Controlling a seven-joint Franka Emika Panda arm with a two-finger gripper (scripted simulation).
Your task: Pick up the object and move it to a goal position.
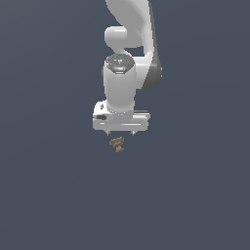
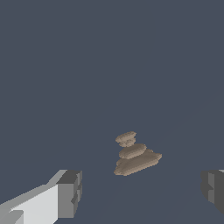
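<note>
Exterior view: pincer downward, spread, above object.

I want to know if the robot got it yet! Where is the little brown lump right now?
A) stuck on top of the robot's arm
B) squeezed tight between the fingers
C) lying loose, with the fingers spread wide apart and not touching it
C: in the wrist view the brown lump sits in the wide gap between the two fingers, touching neither, and the exterior view shows it just clear of the gripper.
</note>
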